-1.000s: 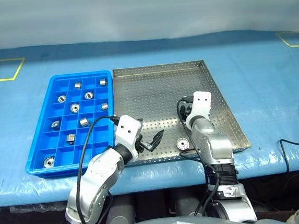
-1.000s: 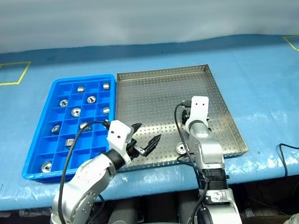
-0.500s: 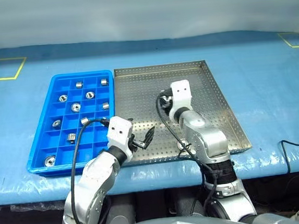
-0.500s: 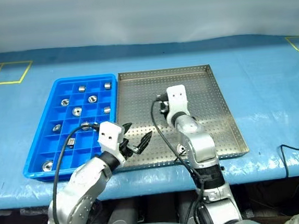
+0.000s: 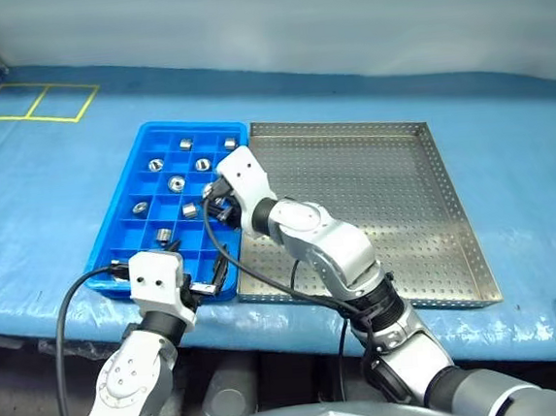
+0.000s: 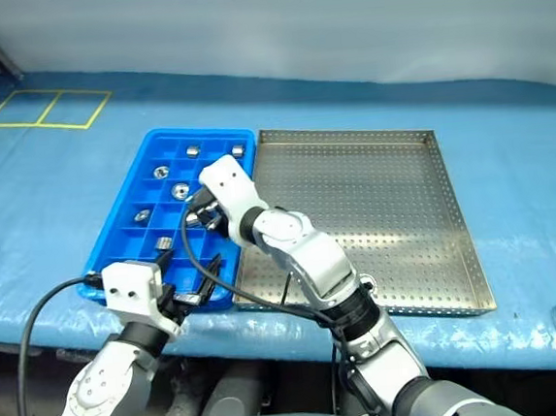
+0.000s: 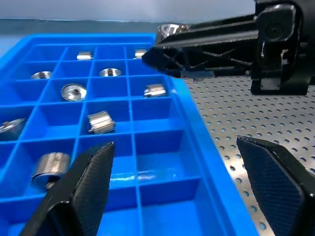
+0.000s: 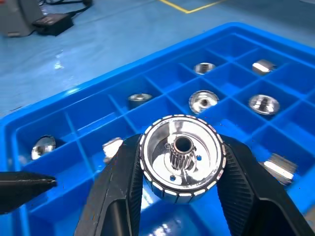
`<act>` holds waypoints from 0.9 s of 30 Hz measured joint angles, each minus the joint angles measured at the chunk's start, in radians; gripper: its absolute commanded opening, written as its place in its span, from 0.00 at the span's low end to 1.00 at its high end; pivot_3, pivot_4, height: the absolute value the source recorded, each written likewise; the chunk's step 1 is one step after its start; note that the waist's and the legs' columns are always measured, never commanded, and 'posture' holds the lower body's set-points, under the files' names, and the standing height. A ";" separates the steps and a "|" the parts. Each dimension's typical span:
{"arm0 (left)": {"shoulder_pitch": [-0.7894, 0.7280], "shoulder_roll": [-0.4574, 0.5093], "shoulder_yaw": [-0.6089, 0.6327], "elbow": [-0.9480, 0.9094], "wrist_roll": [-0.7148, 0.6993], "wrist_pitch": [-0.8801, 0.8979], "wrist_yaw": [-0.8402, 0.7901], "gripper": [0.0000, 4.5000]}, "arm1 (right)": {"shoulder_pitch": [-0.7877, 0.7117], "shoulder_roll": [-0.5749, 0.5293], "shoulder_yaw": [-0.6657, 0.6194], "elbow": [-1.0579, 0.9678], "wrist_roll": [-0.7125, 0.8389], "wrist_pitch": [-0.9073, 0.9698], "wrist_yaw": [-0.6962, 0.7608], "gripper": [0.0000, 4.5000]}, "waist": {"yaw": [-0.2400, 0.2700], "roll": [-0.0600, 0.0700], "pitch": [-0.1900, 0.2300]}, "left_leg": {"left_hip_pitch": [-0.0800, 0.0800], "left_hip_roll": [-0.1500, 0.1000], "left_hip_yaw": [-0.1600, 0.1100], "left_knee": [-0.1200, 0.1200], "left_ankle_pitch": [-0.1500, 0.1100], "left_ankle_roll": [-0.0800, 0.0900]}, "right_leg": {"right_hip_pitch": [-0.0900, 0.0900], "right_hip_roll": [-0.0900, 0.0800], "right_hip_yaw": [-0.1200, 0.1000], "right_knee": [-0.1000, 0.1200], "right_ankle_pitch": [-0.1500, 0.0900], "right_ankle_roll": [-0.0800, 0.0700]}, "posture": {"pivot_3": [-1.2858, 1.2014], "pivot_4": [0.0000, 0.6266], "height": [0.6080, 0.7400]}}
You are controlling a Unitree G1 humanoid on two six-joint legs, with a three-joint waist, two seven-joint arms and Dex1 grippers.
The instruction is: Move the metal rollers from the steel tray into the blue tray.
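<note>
Steel roller (image 8: 182, 164) sits clamped in the right tool (image 8: 182, 196) above the blue tray (image 5: 126, 249); left tool (image 7: 182, 182) gapes wide, empty, near the tray's near edge.

The steel tray (image 5: 403, 187) floor lies bare but for one roller, open to reach. Over the blue tray (image 5: 125, 243), the right arm (image 5: 310, 244) crosses its near right side; rollers (image 5: 176, 184) fill several compartments, others stand free.
</note>
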 measured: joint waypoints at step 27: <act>-0.090 0.013 -0.050 0.027 -0.039 0.010 -0.053 0.97 | 0.116 -0.169 -0.028 -0.109 0.001 0.101 0.022 0.99 | 0.111 0.000 -0.001 | -0.002 0.000 -0.001 0.001 0.000 0.000 | 0.000 0.001 -0.004 0.000 -0.001 -0.001 | 0.67 0.24 1.00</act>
